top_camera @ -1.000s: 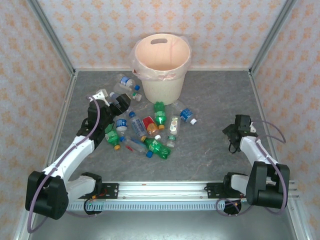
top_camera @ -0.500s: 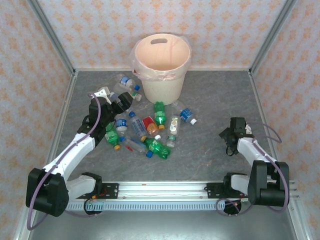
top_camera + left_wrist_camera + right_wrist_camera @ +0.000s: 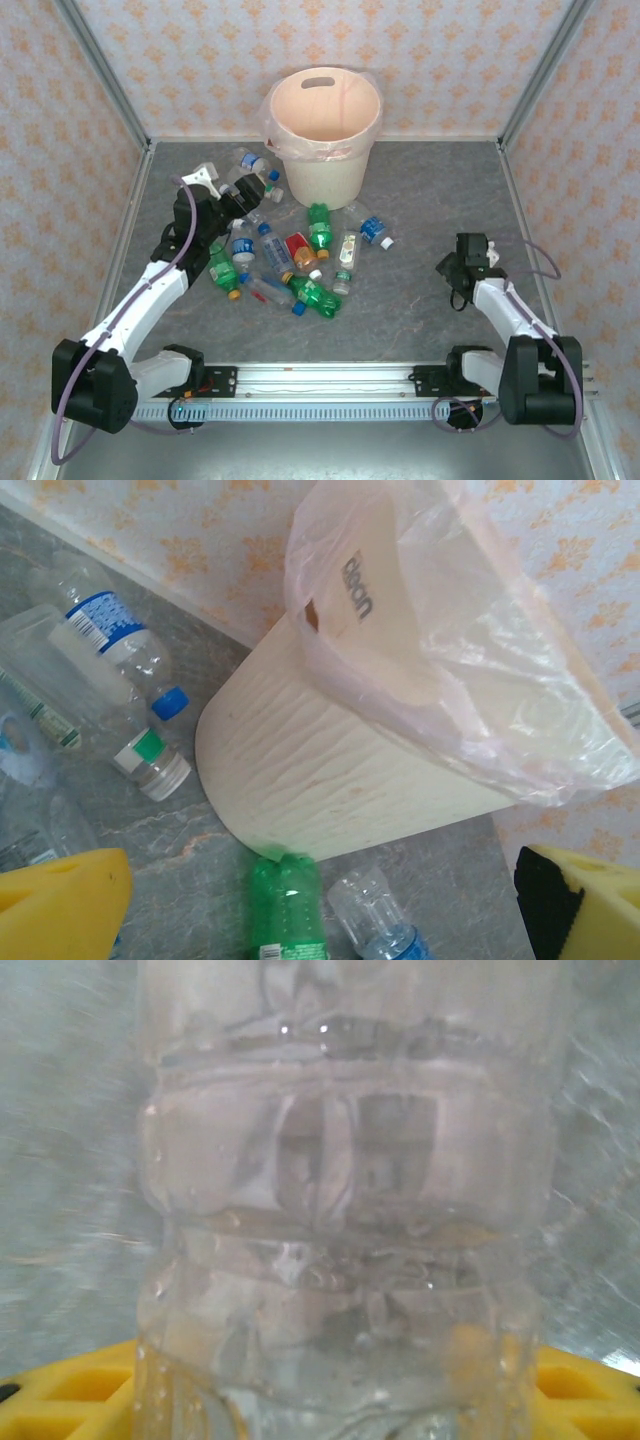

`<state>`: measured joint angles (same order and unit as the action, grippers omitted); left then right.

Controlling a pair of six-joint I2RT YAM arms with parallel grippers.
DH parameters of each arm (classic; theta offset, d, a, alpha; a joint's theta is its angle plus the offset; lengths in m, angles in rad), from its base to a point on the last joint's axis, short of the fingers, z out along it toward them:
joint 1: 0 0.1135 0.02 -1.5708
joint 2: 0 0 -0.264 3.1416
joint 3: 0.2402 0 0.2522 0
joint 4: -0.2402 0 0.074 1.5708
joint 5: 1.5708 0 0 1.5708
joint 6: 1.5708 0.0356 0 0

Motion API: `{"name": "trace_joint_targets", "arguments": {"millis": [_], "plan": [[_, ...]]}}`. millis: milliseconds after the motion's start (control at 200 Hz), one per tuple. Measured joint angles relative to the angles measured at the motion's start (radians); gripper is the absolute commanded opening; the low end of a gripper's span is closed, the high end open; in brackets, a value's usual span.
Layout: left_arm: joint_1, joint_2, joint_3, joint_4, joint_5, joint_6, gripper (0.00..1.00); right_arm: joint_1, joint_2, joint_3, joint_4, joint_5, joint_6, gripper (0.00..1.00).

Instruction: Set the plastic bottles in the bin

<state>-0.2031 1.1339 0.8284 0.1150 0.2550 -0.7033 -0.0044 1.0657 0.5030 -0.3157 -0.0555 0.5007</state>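
**A:** Cream plastic, that bin [image 3: 322,172], at the far middle of the grey table [image 3: 430,200]. From above, the plastic bottles [image 3: 295,262] lie heaped just near of it, a little to the left.

**B:** And the arms?

**A:** The left gripper [image 3: 243,203] hangs over the heap's far-left edge, jaws spread wide and holding nothing. The right gripper [image 3: 458,270] is low on the right, well apart from the heap. I can't tell from up here how its jaws stand.

**B:** The left wrist camera?

**A:** Its yellow pads [image 3: 60,905] sit in the two lower corners, far apart, with nothing between them. Ahead is the bin's ribbed wall, with a thin clear liner [image 3: 470,670] folded over the rim. A green bottle [image 3: 285,905] lies just beside the bin's foot, base toward it. A blue-labelled clear bottle [image 3: 105,630] lies off to the left.

**B:** The right wrist?

**A:** A ridged clear bottle [image 3: 350,1220] sits right against the lens, between that gripper's own yellow pads [image 3: 70,1390]. I can't tell whether they press it.

**B:** How should it go?

**A:** I'd squeeze squarely across the waist, and gently, since thin plastic like that will likely buckle or slip. Then I'd lift well above the rim before letting go. The bottle looks empty, see-through and banded with ridges.
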Motion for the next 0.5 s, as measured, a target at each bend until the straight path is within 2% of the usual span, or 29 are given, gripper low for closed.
{"name": "trace_joint_targets", "arguments": {"millis": [195,501], "plan": [[0.0,0.063,0.121,-0.011,0.028,-0.011,0.98,0.107,-0.063,0.073,0.06,-0.01,-0.065,0.63],[-0.041,0.154,0.358,-0.08,0.083,-0.027,0.94,0.405,-0.048,0.219,0.198,0.074,-0.182,0.64]]}}
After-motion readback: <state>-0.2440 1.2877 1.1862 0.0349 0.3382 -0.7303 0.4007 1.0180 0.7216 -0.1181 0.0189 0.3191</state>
